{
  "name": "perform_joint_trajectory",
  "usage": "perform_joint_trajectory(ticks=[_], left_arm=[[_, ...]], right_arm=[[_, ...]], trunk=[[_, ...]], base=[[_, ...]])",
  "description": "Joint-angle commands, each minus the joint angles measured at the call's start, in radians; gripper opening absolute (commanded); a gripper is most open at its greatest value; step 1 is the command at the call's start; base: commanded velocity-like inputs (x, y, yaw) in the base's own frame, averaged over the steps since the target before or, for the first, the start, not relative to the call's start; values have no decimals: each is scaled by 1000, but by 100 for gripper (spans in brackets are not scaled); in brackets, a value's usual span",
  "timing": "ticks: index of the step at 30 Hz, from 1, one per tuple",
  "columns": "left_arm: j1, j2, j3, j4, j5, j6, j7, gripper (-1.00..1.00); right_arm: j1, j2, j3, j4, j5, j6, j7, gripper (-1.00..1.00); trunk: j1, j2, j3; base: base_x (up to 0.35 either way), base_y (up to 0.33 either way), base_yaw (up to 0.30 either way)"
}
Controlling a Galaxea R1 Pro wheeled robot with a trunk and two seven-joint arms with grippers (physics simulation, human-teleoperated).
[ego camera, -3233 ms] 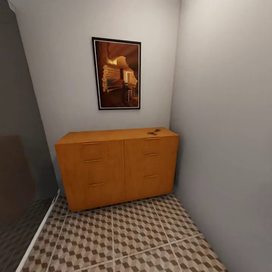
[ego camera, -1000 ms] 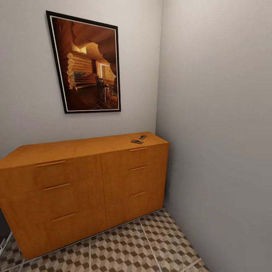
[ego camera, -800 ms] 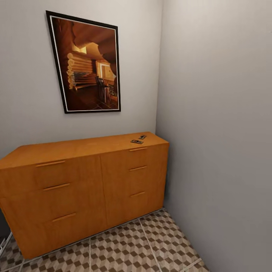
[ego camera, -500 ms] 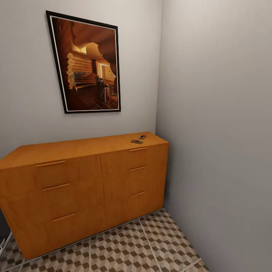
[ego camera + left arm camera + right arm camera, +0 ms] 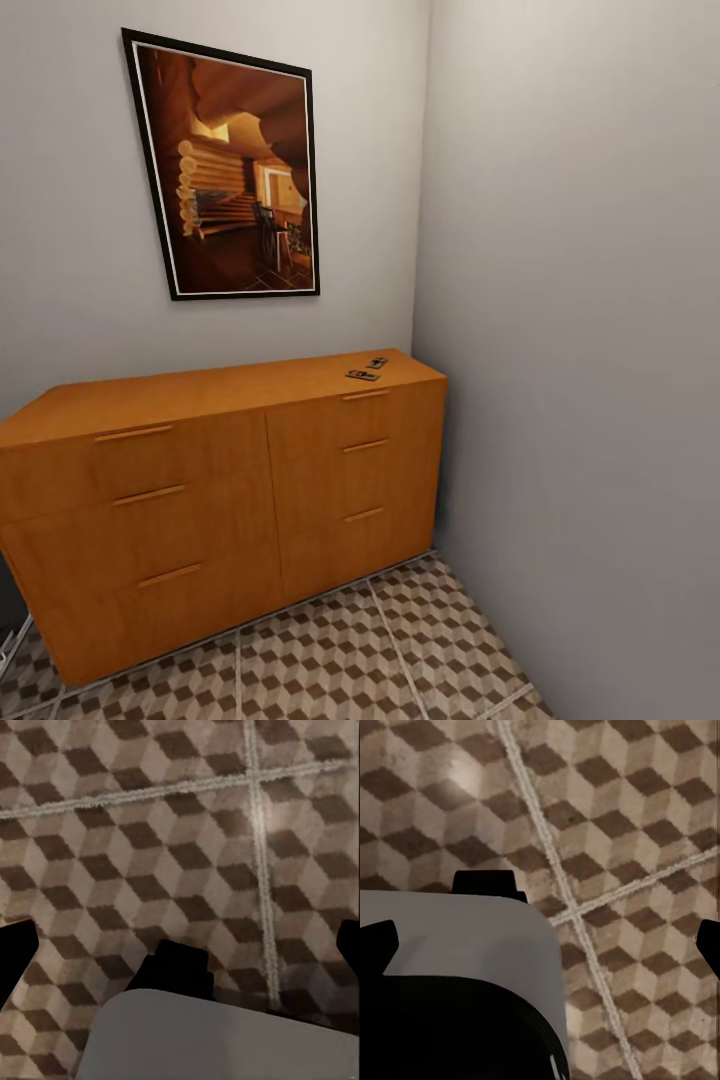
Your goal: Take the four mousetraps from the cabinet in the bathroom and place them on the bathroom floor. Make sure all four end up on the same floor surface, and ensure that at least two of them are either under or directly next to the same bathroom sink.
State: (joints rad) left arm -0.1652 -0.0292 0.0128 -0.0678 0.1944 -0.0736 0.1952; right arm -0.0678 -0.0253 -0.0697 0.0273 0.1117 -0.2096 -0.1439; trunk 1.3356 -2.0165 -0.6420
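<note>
Head view: two mousetraps lie atop the cabinet, right of frame centre; none collected. Both wrist views face bare bathroom floor; each gripper's fingers spread wide, empty. All placements remain.

Framed picture on grey wall

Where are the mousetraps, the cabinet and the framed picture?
mousetraps (image 5: 363,375), head view, the nearer trap's board.
cabinet (image 5: 200,385), head view, its bare top.
framed picture (image 5: 232,170), head view, middle of the image.
</note>
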Motion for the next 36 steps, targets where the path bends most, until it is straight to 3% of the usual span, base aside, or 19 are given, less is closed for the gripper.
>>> perform_joint_trajectory(ticks=[1, 7, 10, 14, 18, 20, 21, 23, 26, 31, 32, 36], left_arm=[[0, -3, 0, -21, 4, -3, 2, 100], [0, -12, -13, -174, -31, 20, 4, 100], [0, -21, -22, -298, -74, 74, 3, 100], [-1, -50, -29, -504, -147, 213, 1, 100], [-4, -93, -33, -728, -212, 393, -3, 100], [-8, -111, -38, -838, -234, 482, -11, 100], [-8, -111, -38, -838, -234, 482, -11, 100], [-17, -124, -53, -944, -248, 566, -24, 100], [-61, -134, -101, -1094, -259, 673, -56, 100], [-193, -142, -212, -1277, -263, 819, -108, 100], [-193, -142, -212, -1277, -263, 819, -108, 100], [-327, -145, -265, -1348, -263, 908, -126, 100]], right_arm=[[-1, -1, -7, -1, 11, 1, -5, 100], [3, -16, -6, -58, 12, 56, -8, 100], [0, -26, -8, -136, 12, 126, -9, 100], [-2, -36, -10, -303, 11, 262, -8, 100], [-4, -47, -11, -543, 5, 424, -8, 100], [-4, -51, -12, -677, 2, 517, -9, 100], [-4, -51, -12, -677, 2, 517, -9, 100], [-5, -55, -18, -816, 0, 616, -9, 100], [-10, -58, -42, -1027, -1, 769, -9, 100], [-61, -60, -85, -1329, 0, 1014, -9, 100], [-61, -60, -85, -1329, 0, 1014, -9, 100], [-160, -61, -102, -1466, 0, 1193, -9, 100]], trunk=[[0, 0, -1], [0, 0, -1], [0, 0, -1], [0, 0, -1], [0, 0, -1], [0, 0, -1], [0, 0, -1], [0, 0, -1], [0, 0, -1], [0, 0, -1], [0, 0, -1], [0, 0, -1]], base=[[0, 0, 0], [0, 0, 0], [0, 0, 0], [0, 0, 0], [0, 0, 0], [0, 0, 0], [0, 0, 0], [0, 0, 0], [0, 0, 0], [0, 0, 0], [0, 0, 0], [0, 0, 0]])
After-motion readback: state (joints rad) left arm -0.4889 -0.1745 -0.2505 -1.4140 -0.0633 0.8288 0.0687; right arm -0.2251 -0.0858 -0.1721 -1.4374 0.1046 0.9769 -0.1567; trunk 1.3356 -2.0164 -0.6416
